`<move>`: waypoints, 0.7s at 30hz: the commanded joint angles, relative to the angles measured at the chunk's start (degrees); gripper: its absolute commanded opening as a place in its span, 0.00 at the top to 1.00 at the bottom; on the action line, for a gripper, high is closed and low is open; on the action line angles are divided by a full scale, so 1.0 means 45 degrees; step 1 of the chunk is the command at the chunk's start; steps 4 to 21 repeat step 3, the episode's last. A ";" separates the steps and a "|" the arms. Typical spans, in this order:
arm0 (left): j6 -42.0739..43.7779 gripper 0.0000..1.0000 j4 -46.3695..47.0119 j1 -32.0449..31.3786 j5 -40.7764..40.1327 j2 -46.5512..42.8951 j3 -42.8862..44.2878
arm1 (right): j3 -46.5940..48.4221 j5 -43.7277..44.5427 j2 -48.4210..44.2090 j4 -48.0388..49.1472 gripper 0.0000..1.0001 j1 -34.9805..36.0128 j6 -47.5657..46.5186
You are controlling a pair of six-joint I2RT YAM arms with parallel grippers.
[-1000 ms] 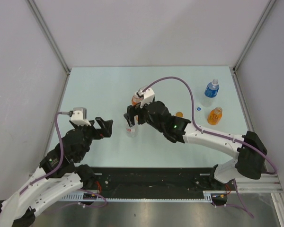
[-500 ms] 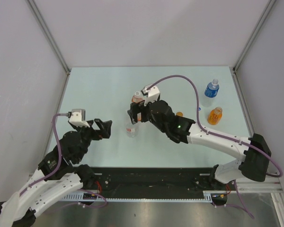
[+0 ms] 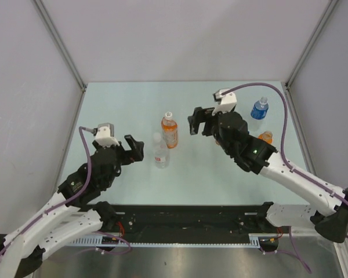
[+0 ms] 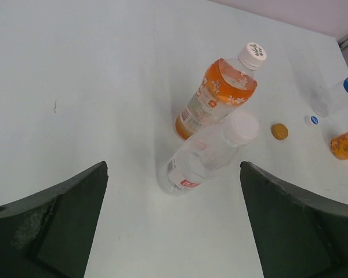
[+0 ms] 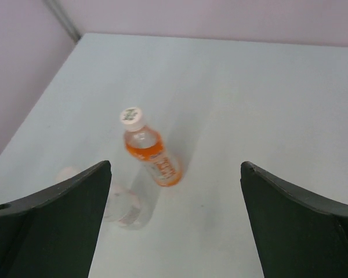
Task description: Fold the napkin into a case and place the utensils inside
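No napkin and no utensils show in any view. An orange drink bottle (image 3: 169,130) with a white cap stands mid-table, touching or nearly touching a clear bottle (image 3: 160,152) just in front of it. My left gripper (image 3: 133,152) hangs open left of the clear bottle (image 4: 206,153), holding nothing. My right gripper (image 3: 195,123) is open and empty, a short way right of the orange bottle (image 5: 153,153). In the left wrist view the orange bottle (image 4: 217,98) and the clear one lie ahead of the open gripper (image 4: 174,231). The right wrist view shows the orange bottle between the open fingers.
A blue-labelled water bottle (image 3: 258,110) stands at the back right. A second orange bottle (image 3: 265,138) is partly hidden behind my right arm. An orange cap (image 4: 279,131) and a small white cap (image 4: 313,120) lie loose on the table. Grey walls (image 3: 46,87) enclose three sides.
My right gripper has pulled back to the right, away from the two bottles, leaving the orange bottle standing free. My left gripper has shifted slightly toward the clear bottle.
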 commanded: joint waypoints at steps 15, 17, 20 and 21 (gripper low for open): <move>-0.0359 0.00 0.0511 0.0074 -0.0064 -0.0121 0.0311 | -0.0178 0.0060 -0.0852 -0.1020 0.04 -0.0750 0.0353; -0.0359 0.00 0.0511 0.0074 -0.0064 -0.0121 0.0311 | -0.0178 0.0060 -0.0852 -0.1020 0.04 -0.0750 0.0353; -0.0359 0.00 0.0511 0.0074 -0.0064 -0.0121 0.0311 | -0.0178 0.0060 -0.0852 -0.1020 0.04 -0.0750 0.0353; -0.0359 0.00 0.0511 0.0074 -0.0064 -0.0121 0.0311 | -0.0178 0.0060 -0.0852 -0.1020 0.04 -0.0750 0.0353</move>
